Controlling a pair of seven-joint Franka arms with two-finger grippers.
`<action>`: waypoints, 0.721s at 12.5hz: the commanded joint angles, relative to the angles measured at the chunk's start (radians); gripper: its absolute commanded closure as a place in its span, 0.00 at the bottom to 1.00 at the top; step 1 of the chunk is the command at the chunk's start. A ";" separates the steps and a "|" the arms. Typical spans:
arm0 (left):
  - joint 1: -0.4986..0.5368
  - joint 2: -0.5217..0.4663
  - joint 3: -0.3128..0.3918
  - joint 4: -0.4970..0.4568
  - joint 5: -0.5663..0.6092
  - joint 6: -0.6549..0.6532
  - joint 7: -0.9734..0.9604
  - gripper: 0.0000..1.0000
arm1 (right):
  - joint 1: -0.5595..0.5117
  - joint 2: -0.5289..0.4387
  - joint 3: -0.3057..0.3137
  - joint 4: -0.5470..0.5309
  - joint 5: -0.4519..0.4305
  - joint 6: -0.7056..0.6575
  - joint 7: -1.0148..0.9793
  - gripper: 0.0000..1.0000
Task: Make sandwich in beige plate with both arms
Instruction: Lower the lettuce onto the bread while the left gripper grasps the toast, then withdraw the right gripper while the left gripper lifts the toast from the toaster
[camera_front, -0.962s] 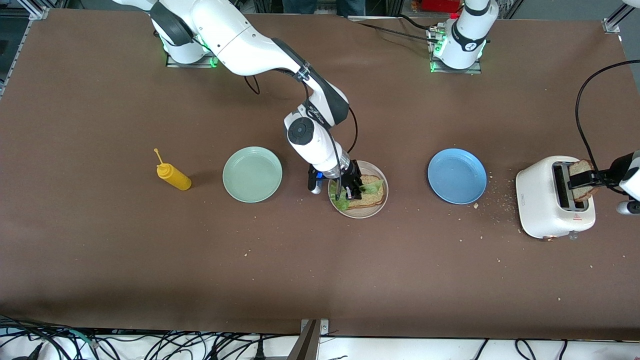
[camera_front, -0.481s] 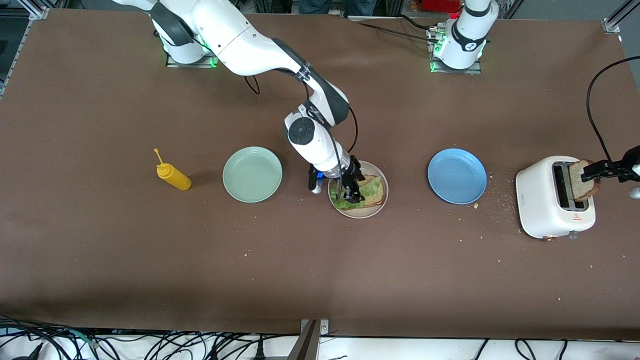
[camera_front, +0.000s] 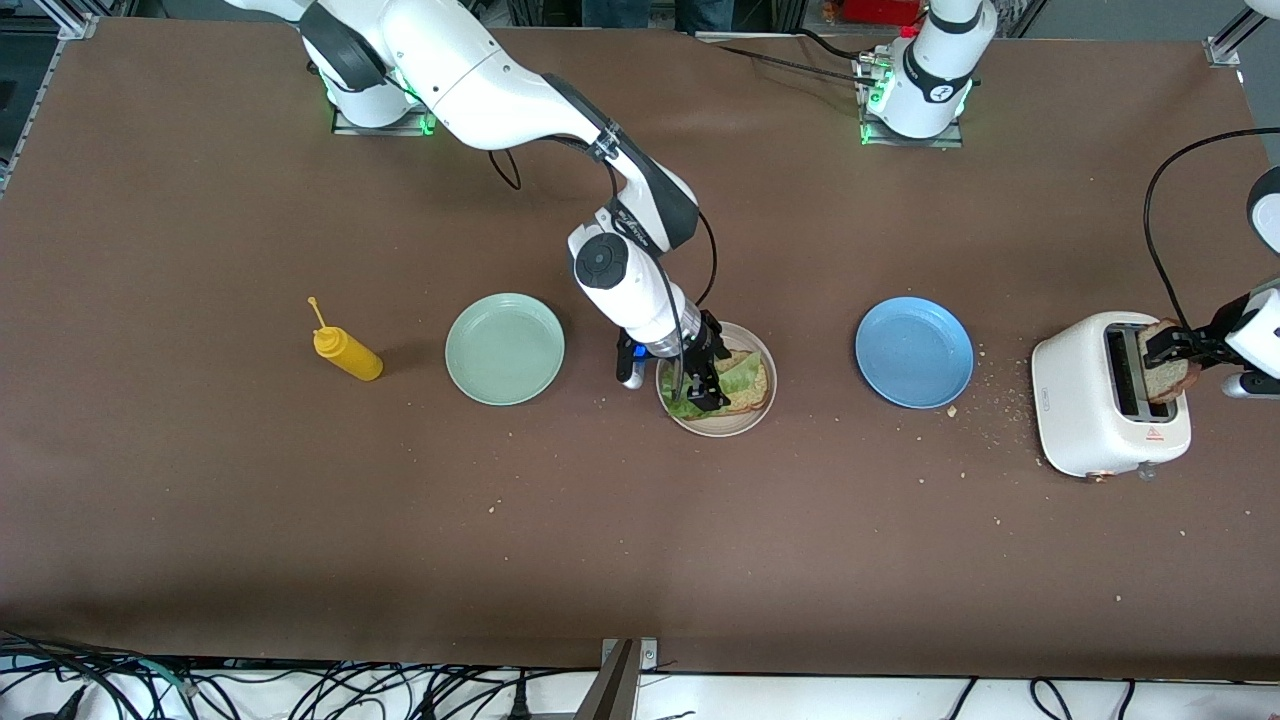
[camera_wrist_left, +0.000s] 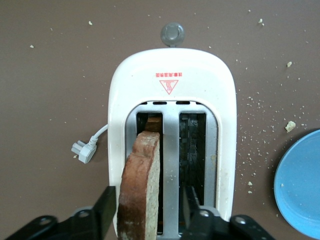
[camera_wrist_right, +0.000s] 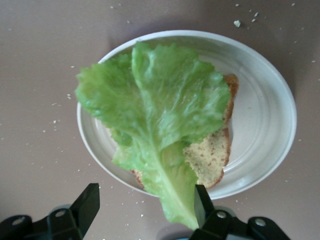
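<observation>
My right hand (camera_front: 707, 385) hangs low over the beige plate (camera_front: 747, 421), fingers (camera_wrist_right: 86, 204) spread apart and gripping nothing. In that plate lies one slice of bread (camera_wrist_right: 212, 155) with a lettuce leaf (camera_wrist_right: 160, 115) draped across it — the leaf's stem runs out over the rim, toward one of my fingertips. My left hand (camera_front: 1180, 348) is over the toaster (camera_front: 1095, 410) at the left arm's end of the table, its fingers (camera_wrist_left: 102, 210) on either side of a second slice (camera_wrist_left: 142, 187) that stands upright, half out of one slot; whether they are pressing the bread or just flanking it I cannot tell. The toaster's second slot holds nothing. Between the toaster and the beige plate sits a blue plate (camera_front: 914, 352), bare but for a few crumbs, and toward the right arm's end a mint-green plate (camera_front: 505, 348), also bare — just past it, a yellow squeeze bottle (camera_front: 345, 352) lying on the table (camera_front: 250, 500).
</observation>
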 joint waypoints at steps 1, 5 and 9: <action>0.005 0.014 -0.002 0.006 0.034 0.002 0.033 1.00 | -0.059 -0.113 -0.002 0.003 -0.002 -0.173 -0.009 0.15; 0.005 0.014 0.002 0.134 0.035 -0.129 0.033 1.00 | -0.157 -0.268 -0.001 0.001 -0.031 -0.450 -0.162 0.14; -0.013 0.015 -0.005 0.379 0.028 -0.439 0.033 1.00 | -0.260 -0.377 -0.002 0.000 -0.078 -0.679 -0.427 0.14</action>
